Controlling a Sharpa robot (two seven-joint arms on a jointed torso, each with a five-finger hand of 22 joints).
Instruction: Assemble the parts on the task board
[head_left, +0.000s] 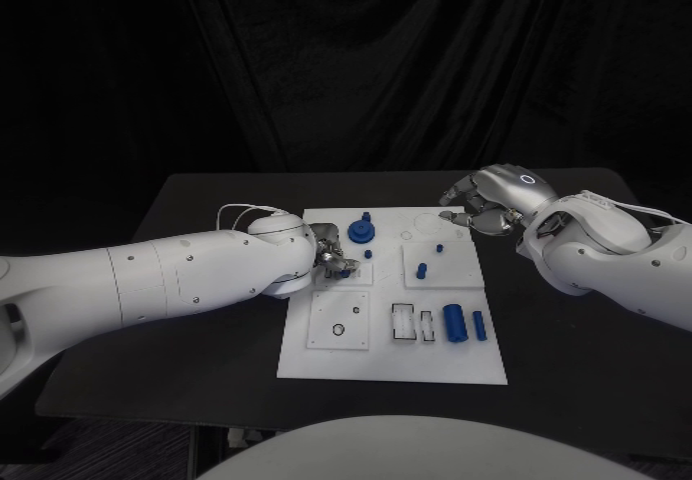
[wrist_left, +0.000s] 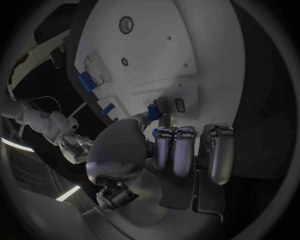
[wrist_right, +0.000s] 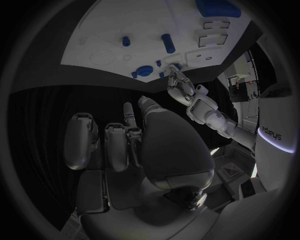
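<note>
The left hand (head_left: 329, 252) rests over the far-left part of the white task board (head_left: 361, 362), on the black tabletop (head_left: 216, 200). In the left wrist view its thumb and one finger pinch a small blue part (wrist_left: 151, 110), and the other fingers (wrist_left: 179, 150) are curled in below. So this hand is closed on that little piece. It looks like the robot is about to put the piece into a spot on the board.

To do this step well, the left hand should go slow, keep the piece straight up, line it over its hole, and push gently. It should let go only when the piece sits flat.

Just past the left hand's fingers stands a round blue part with a peg (head_left: 361, 232) on the board. A little farther off are two small blue pegs (head_left: 421, 269). Well away from the left hand, toward the robot's body, two blue cylinders (head_left: 456, 323) lie side by side, and just beside them are small box-shaped pockets (head_left: 404, 322). The pockets are empty. A round hole with a dark ring (head_left: 338, 329) is close to the left arm.

The right hand (head_left: 490, 205) hangs over the far right corner of the board. Its fingers are curled in and it holds nothing
</note>
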